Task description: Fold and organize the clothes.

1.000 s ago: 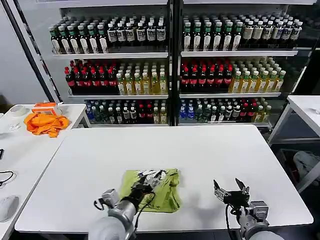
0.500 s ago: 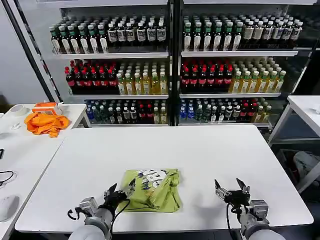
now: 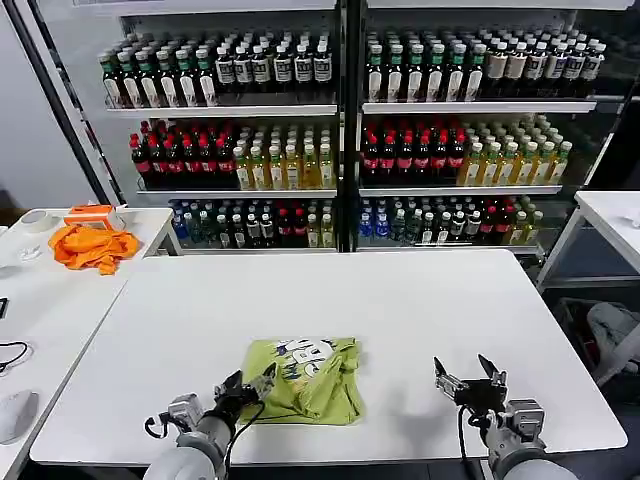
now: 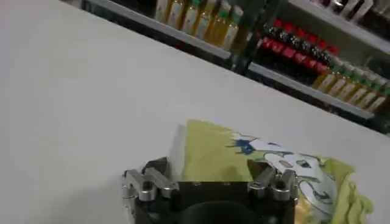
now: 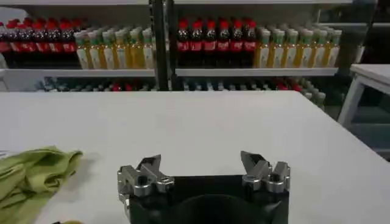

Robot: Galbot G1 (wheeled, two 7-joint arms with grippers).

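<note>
The clothes [image 3: 305,377], a light yellow-green T-shirt with a white-and-dark print facing up, lie folded into a compact bundle near the front edge of the white table [image 3: 330,300]. In the left wrist view the T-shirt [image 4: 268,173] lies just beyond my open fingers. My left gripper [image 3: 246,385] is open at the bundle's near left corner, with nothing held. My right gripper [image 3: 468,374] hovers open over bare table to the right of the shirt. The right wrist view shows a fold of the shirt [image 5: 33,173] off to one side of my right gripper [image 5: 204,163].
A bright orange cloth [image 3: 92,246] lies on a second white table [image 3: 40,300] at the left. Shelves of bottles [image 3: 340,130] stand behind the table. Another table [image 3: 610,220] stands at the right.
My left gripper drew back to the shirt's near left corner, open. The print now lies uncovered. The right gripper shifted slightly to the right.
</note>
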